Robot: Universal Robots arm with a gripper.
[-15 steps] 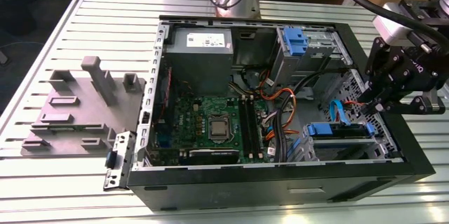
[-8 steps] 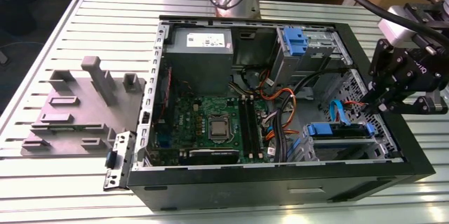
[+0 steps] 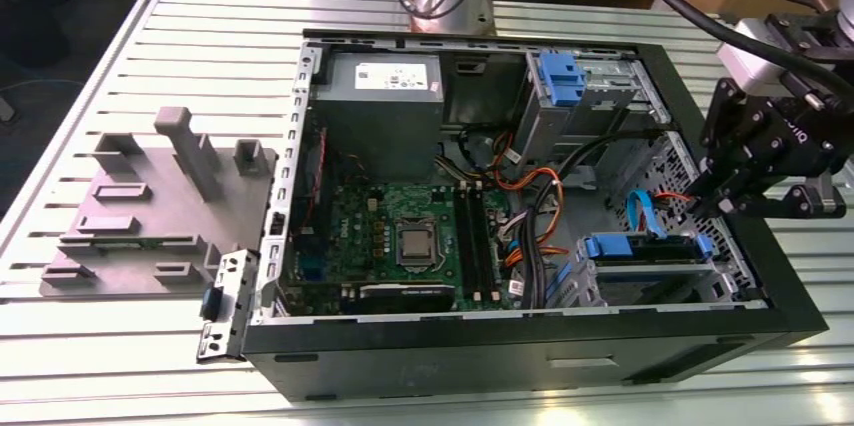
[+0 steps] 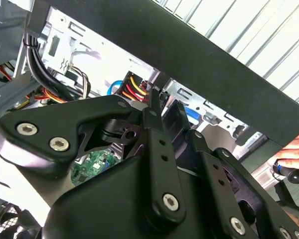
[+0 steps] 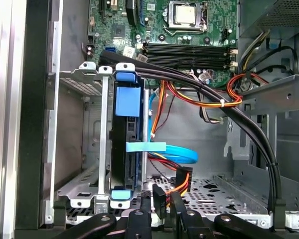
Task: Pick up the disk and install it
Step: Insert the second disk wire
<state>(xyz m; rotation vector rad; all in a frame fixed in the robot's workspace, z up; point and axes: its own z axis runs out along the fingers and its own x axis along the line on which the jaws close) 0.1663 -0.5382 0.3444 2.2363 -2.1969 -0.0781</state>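
- The disk (image 5: 127, 149) sits on edge in the drive cage (image 5: 79, 144), lower left of the first wrist view.
- The tool (image 3: 714, 201) hovers at the exterior view's right, part open, empty.

One open computer case (image 3: 534, 346), one motherboard (image 3: 400, 236), one power-supply box (image 3: 380, 96), two drive cages (image 3: 587, 96), one grey fixture block (image 3: 147, 206) and one gripper (image 3: 727, 201) were present.
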